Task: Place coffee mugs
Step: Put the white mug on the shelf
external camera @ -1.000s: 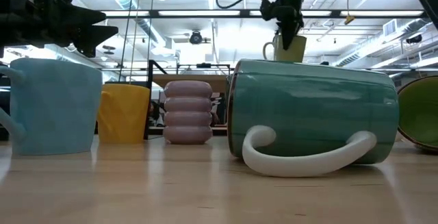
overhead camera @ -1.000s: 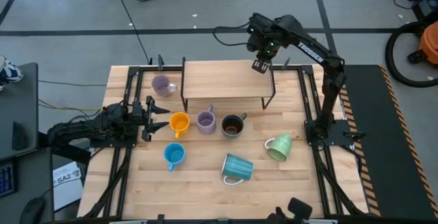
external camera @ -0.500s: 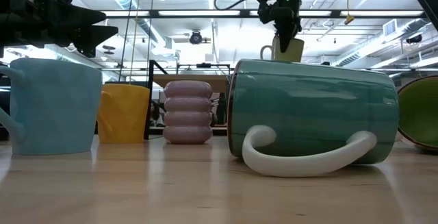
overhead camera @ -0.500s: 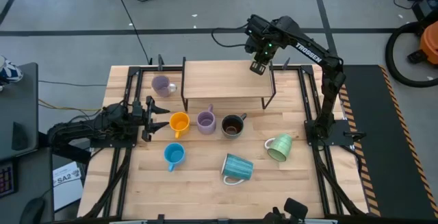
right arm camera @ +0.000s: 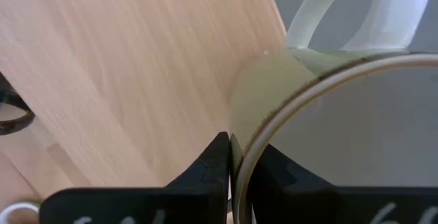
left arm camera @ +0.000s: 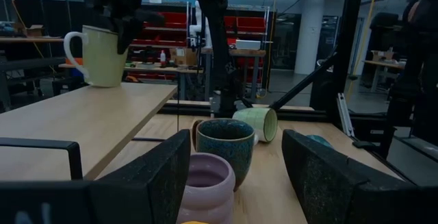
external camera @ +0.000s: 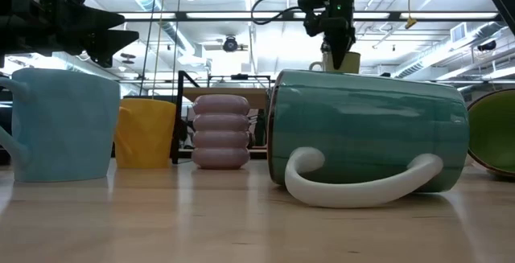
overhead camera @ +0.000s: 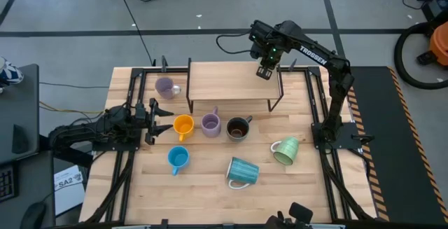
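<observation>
Now the right gripper (overhead camera: 264, 71) pinches the rim of the cream mug (left arm camera: 101, 54) on the shelf (overhead camera: 227, 82), at about one o'clock on the table (overhead camera: 210, 187). Near the shelf's edge, an early release could tip it off. The left gripper (overhead camera: 157, 120) waits open at nine o'clock.

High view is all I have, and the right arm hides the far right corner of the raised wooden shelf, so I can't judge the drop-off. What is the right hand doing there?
Observer: The right hand is closed on the rim of a cream ceramic handled mug, one finger outside the wall, the other inside.
Operator: Is the mug down?
Observer: In the left wrist view it stands upright, its base seemingly on the wooden shelf.
Operator: And the left hand?
Observer: The left hand waits open, facing a lavender ribbed ceramic mug and a dark brown ceramic mug.
</observation>
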`<act>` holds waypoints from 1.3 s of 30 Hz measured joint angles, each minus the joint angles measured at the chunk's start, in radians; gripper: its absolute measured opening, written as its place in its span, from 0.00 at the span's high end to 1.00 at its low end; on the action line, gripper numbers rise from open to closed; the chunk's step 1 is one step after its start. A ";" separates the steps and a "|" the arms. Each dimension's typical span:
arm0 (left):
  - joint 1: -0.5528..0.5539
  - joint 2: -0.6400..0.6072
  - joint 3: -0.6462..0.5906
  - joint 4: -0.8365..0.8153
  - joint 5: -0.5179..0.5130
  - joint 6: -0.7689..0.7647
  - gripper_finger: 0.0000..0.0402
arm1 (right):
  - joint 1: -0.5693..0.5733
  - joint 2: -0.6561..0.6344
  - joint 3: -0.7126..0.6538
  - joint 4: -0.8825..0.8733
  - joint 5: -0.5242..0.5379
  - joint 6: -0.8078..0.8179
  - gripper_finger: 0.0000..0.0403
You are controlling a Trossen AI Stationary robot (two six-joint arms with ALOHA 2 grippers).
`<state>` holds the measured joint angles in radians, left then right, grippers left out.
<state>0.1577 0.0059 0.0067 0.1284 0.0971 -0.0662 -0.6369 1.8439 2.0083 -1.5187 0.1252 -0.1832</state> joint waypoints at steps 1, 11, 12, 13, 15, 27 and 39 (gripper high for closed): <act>0.000 0.000 0.000 0.000 0.000 0.000 0.41 | 0.000 0.000 0.000 0.002 0.000 0.002 0.88; 0.000 0.000 0.000 0.000 0.000 0.000 0.41 | 0.000 0.003 -0.002 0.032 -0.032 0.004 0.78; 0.000 0.000 0.000 0.000 0.000 0.000 0.41 | 0.000 0.003 -0.002 0.033 -0.039 0.004 0.77; 0.000 0.000 0.000 0.000 0.000 0.000 0.41 | 0.000 0.003 -0.002 0.033 -0.041 0.004 0.75; 0.000 0.000 0.000 0.000 0.000 0.000 0.41 | 0.000 0.003 -0.002 0.035 -0.041 0.004 0.72; 0.000 0.000 0.000 0.001 0.000 0.000 0.41 | 0.000 0.003 -0.002 0.109 -0.017 0.004 0.59; 0.000 0.000 0.000 0.060 -0.023 0.000 0.41 | 0.000 0.003 -0.002 0.118 -0.015 -0.030 0.60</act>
<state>0.1577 0.0059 0.0067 0.1881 0.0742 -0.0658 -0.6369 1.8465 2.0068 -1.4006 0.1104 -0.2131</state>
